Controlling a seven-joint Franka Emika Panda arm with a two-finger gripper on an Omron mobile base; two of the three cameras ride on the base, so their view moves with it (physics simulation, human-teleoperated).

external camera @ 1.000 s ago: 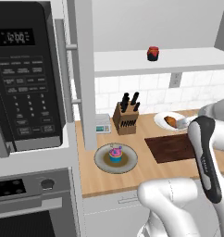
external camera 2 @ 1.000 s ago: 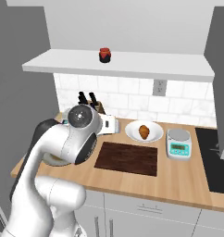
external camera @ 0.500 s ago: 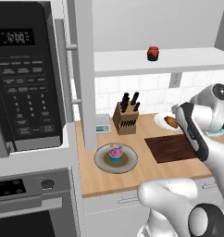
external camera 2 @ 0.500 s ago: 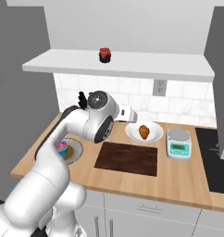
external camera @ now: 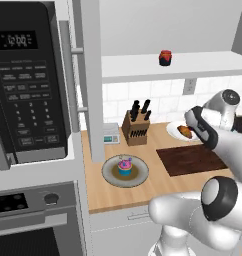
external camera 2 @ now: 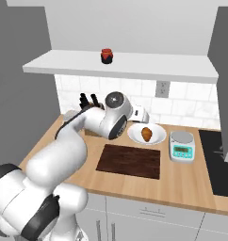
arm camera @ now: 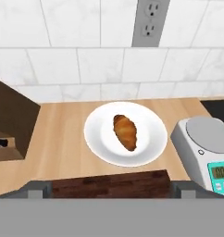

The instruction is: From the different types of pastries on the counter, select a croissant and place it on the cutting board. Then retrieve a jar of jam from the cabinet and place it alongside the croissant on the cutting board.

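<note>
Lying on a white plate, croissant seen ahead of the jaws, past the cutting board, untouched, jaw state not discernible

golden-brown croissant on white plate, dark brown cutting board, red-lidded dark red jar.

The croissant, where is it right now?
The croissant lies on a white plate at the back of the counter, between the knife block and the kitchen scale, behind the cutting board.
</note>
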